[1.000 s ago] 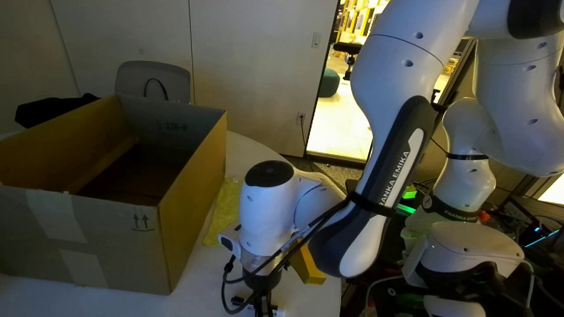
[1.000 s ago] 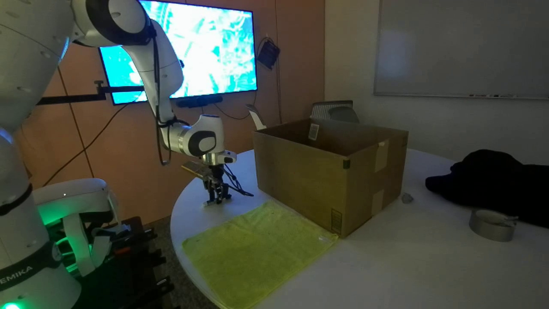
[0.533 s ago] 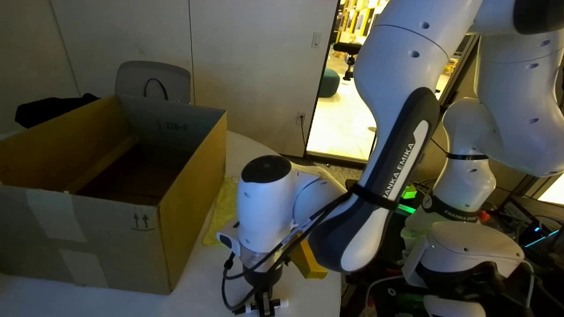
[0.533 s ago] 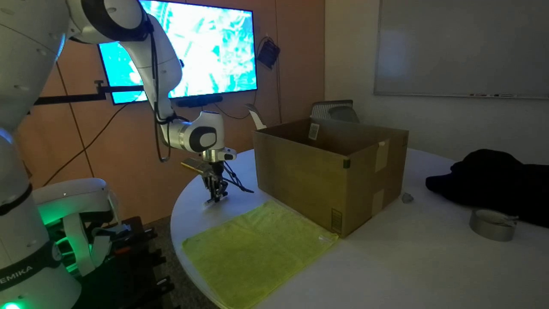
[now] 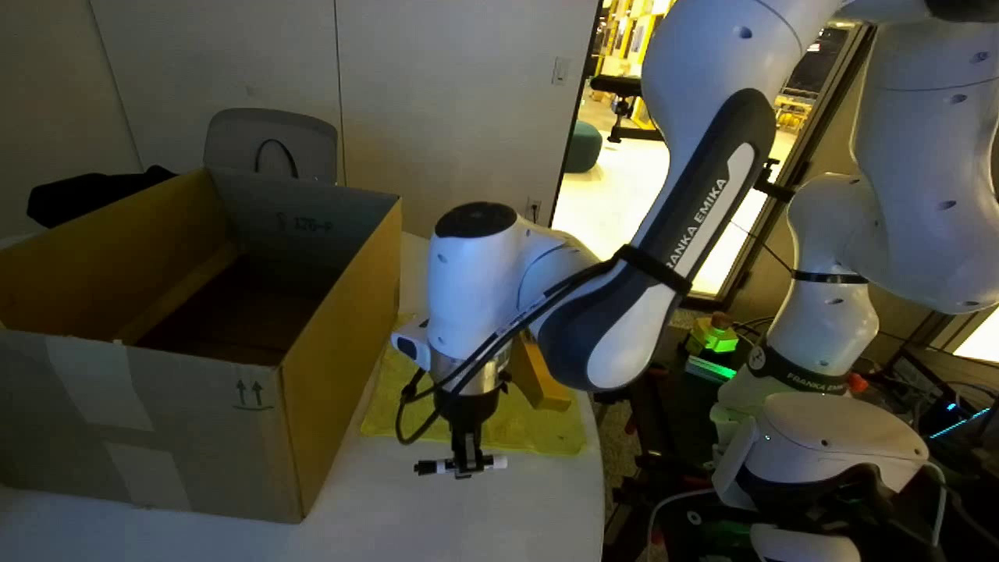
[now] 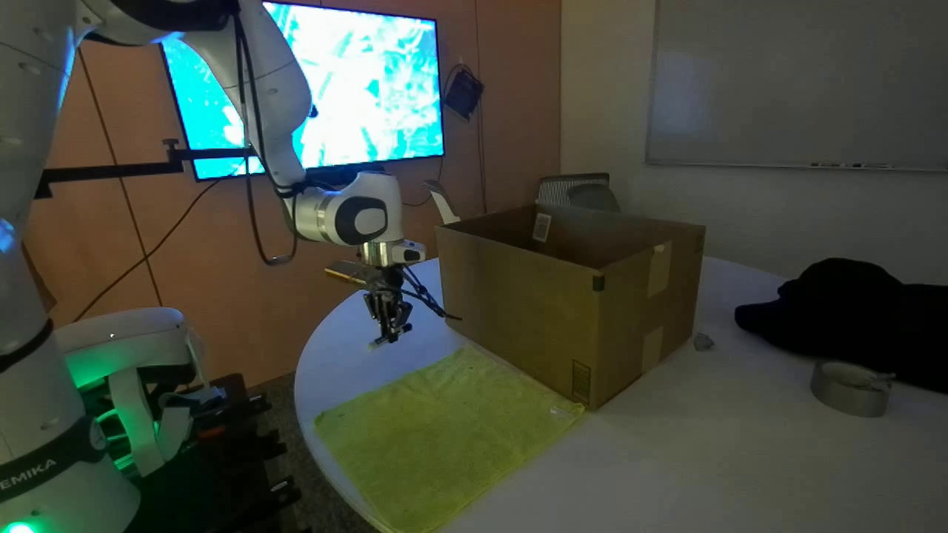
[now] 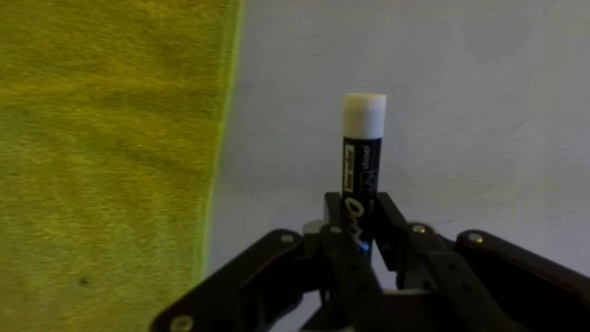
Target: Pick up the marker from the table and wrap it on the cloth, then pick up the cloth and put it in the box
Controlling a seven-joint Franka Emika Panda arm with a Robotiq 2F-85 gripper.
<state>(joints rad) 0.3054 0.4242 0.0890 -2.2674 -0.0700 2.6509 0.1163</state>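
The marker point(image 7: 362, 161), dark with a white end and pale lettering, is pinched between both fingers of my gripper point(image 7: 358, 203) in the wrist view. Its lower part is hidden by the fingers. In an exterior view the marker point(image 5: 496, 462) lies level across the fingertips, lifted off the white table point(image 5: 375, 511). Flat on the table, the yellow-green cloth point(image 6: 448, 437) spreads beside my gripper point(image 6: 392, 326); in the wrist view the cloth point(image 7: 106, 138) fills the left side. The brown cardboard box point(image 6: 518, 311) stands open-topped behind the cloth, touching or nearly touching its edge.
A roll of tape point(image 6: 848, 391) and a black fabric heap point(image 6: 852, 311) lie past the box. A small grey scrap point(image 6: 703, 341) sits by the box's corner. The tall box wall point(image 5: 343, 367) rises close to the arm. A chair point(image 5: 273, 140) stands behind the table.
The jaws have closed further and grip the marker. The gripper has risen from the table with it, and in an exterior view has shifted toward the box and cloth. Cloth and box are unmoved.
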